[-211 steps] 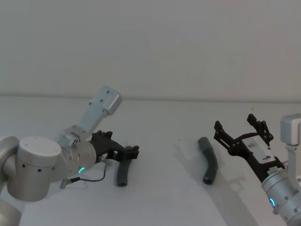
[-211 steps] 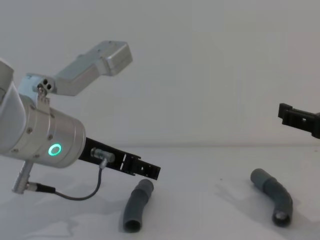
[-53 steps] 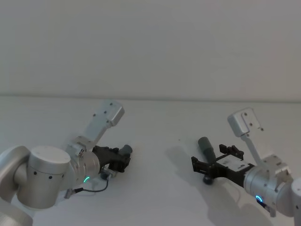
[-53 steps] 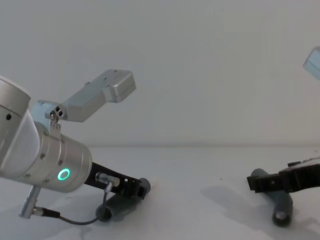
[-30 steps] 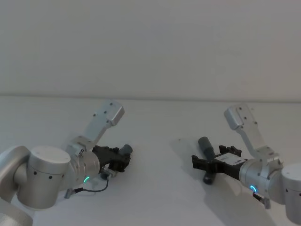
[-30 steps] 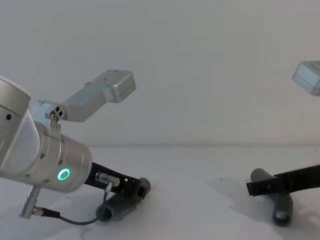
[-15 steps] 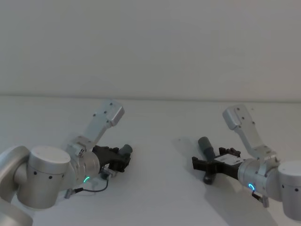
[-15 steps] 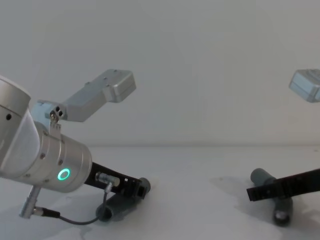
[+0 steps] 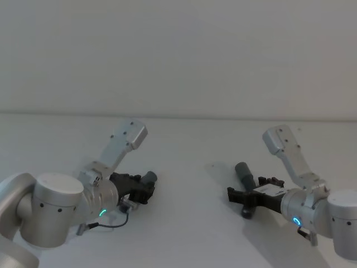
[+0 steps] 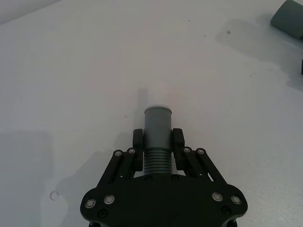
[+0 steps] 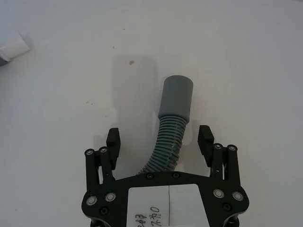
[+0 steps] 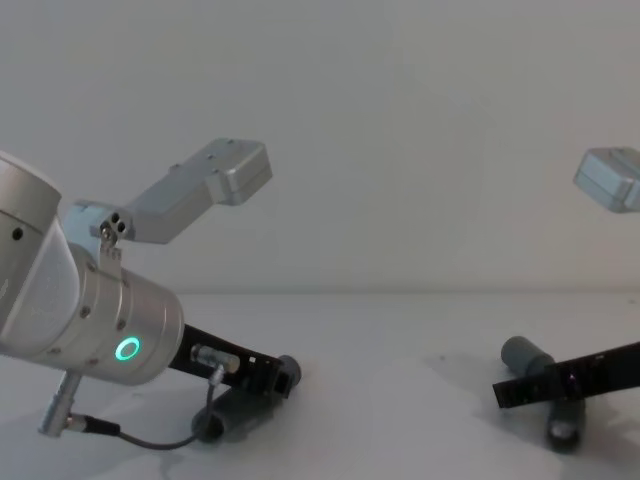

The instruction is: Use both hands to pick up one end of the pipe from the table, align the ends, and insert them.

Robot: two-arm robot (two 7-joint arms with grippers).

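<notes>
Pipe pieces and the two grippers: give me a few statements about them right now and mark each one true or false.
1. The left gripper is shut on the left pipe piece. True.
2. The right gripper is shut on the right pipe piece. False: its fingers stand open on either side of the piece, apart from it.
3. The two pipe pieces are already joined. False: they are well apart, one at each gripper.
4. The right pipe piece lies on the table. True.

Grey ribbed pipe (image 10: 156, 125), black left claw (image 10: 157, 138), black right claw (image 11: 159, 136), white table (image 11: 246, 56)
</notes>
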